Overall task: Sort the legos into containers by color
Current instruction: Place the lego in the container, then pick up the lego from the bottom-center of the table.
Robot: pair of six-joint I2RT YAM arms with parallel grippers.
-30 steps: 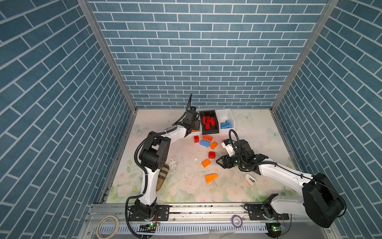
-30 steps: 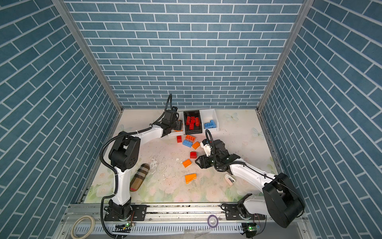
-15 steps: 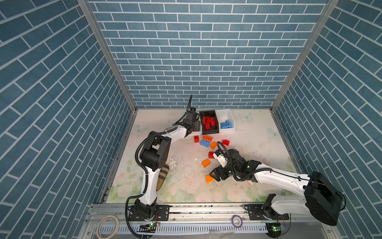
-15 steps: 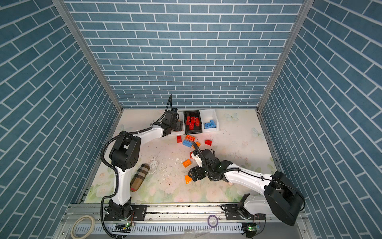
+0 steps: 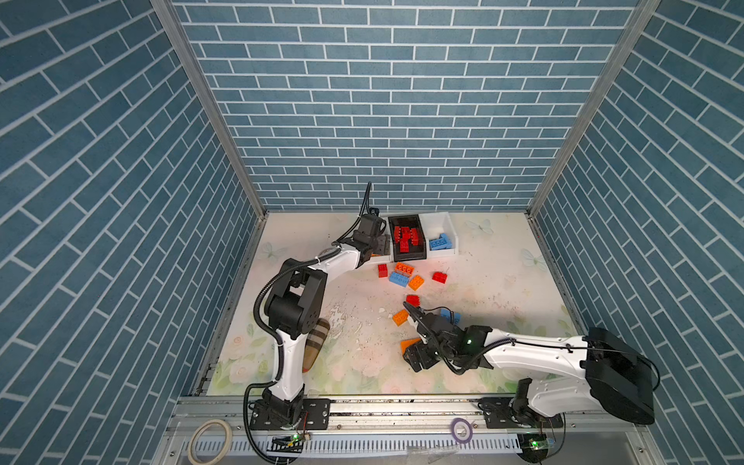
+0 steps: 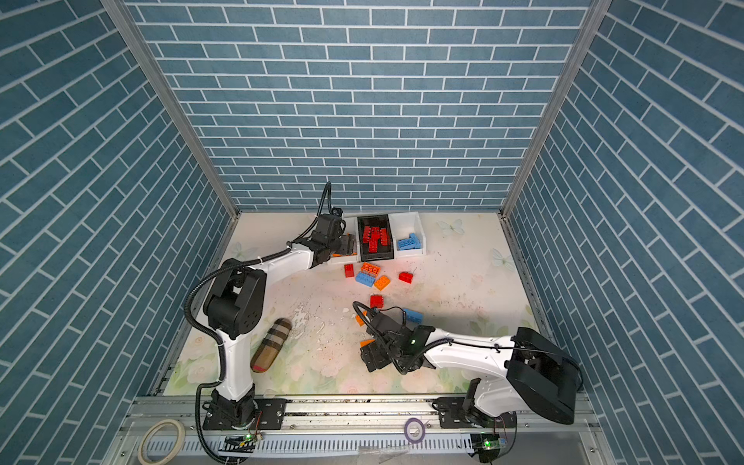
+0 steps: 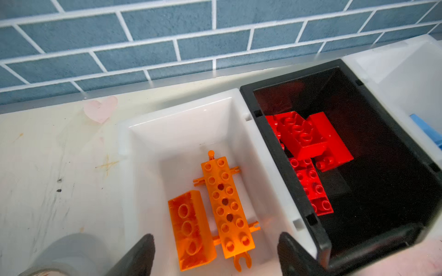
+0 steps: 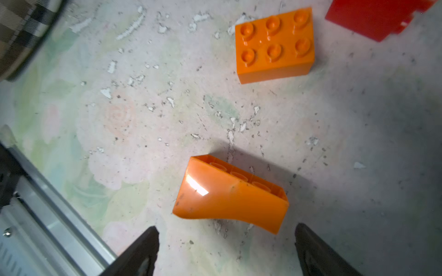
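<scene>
A worn, flaking floral tabletop (image 5: 495,277) sits inside blue brick-pattern walls (image 5: 382,120). The left gripper (image 7: 216,236) hangs with jaws apart and empty over the white bin (image 7: 181,124), which holds a long spiky orange piece (image 7: 227,203) and an orange brick (image 7: 191,227). Red legos (image 7: 303,141) lie in the adjoining black bin (image 7: 387,148). The right gripper (image 8: 226,228), spread wide and empty, hovers near a sloped orange brick (image 8: 229,198) lying on the table.

A: Top cams?
B: High, front side, tilted down at the table (image 5: 483,257) & back wall (image 5: 382,120). Both top views share the whole scene.
A: Wrists?
B: V. close. Left wrist looks down into white bin (image 7: 181,133) & black bin (image 7: 382,143); right wrist low over orange brick (image 8: 229,200).
</scene>
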